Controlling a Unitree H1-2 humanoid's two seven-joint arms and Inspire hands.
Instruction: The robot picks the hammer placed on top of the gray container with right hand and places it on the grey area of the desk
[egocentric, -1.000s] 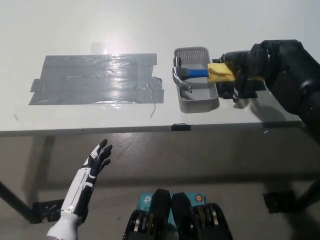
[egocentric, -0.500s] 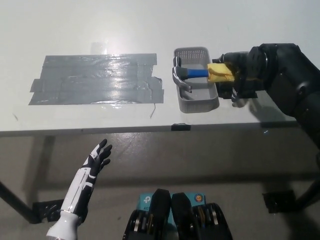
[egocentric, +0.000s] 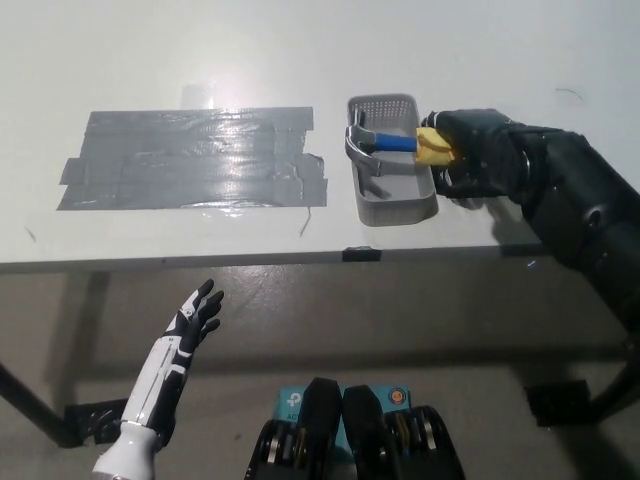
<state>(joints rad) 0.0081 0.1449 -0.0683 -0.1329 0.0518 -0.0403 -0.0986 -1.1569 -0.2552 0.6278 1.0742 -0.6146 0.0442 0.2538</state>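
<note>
The hammer, with a steel head, a blue neck and a yellow grip, lies across the top of the gray mesh container at the table's right. My black right hand reaches in from the right with its fingers closed around the end of the yellow grip. The hammer's head sits over the container's left rim. A grey taped area covers the desk to the left of the container. My white left hand hangs open below the table's front edge at lower left.
The white desk's front edge runs across the middle of the view, with a small dark mark on it below the container. Bare desk lies between the taped area and the container.
My right hand has moved left along the grip and closed over it. The hammer has tilted slightly, its head still about where it was. The left hand has not moved.
</note>
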